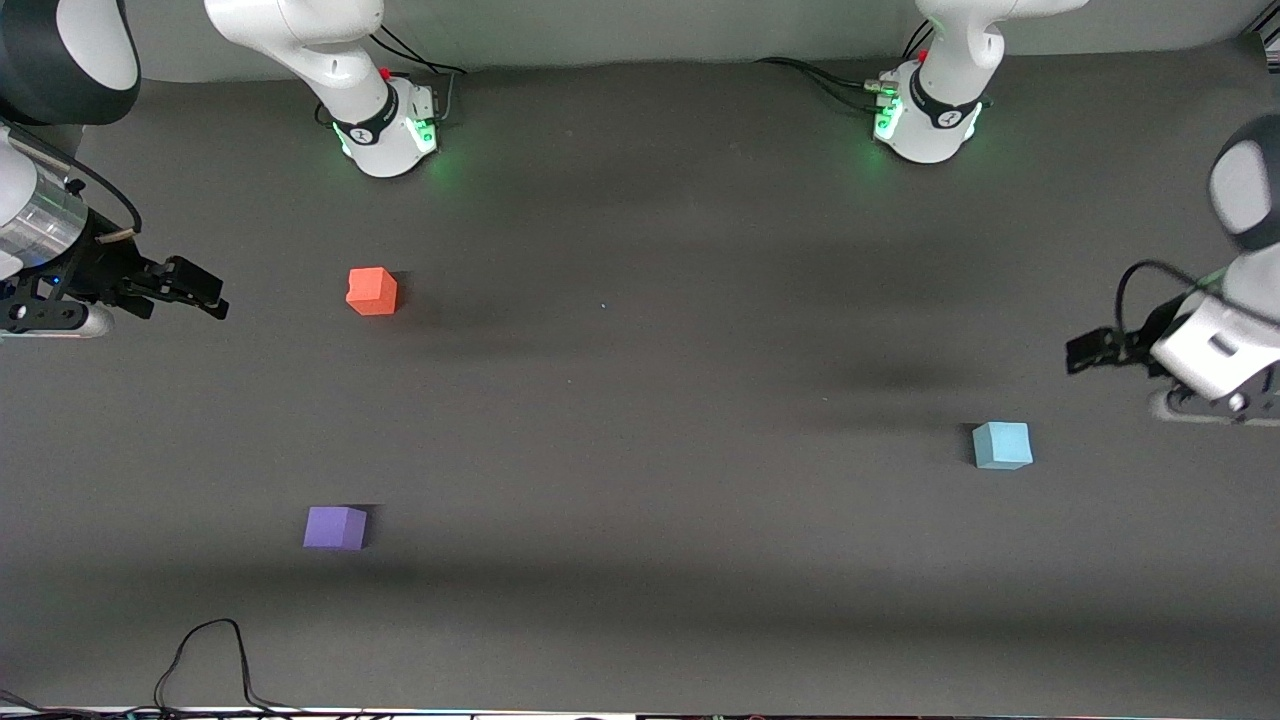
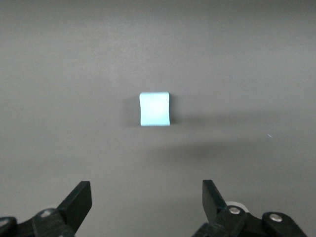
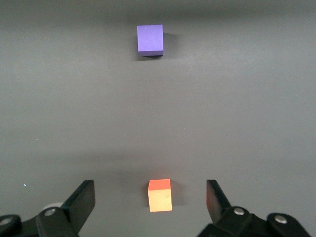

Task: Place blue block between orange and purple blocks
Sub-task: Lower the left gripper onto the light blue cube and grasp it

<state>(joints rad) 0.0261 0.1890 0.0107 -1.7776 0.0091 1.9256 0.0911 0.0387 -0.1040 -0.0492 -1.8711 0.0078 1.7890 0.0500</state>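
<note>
I am at the approach step: left gripper (image 2: 146, 200), fingers spread, must descend on the blue block (image 1: 1002, 445); right gripper (image 3: 150, 200) waits, spread, over the desk (image 1: 640, 350).

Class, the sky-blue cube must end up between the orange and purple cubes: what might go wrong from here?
1. The sky-blue foam cube lies toward the left arm's end, so the carry is long; a weak grip by the open left pincer may drop it.
2. Lowering it could nudge the orange foam cube or purple foam cube.
</note>
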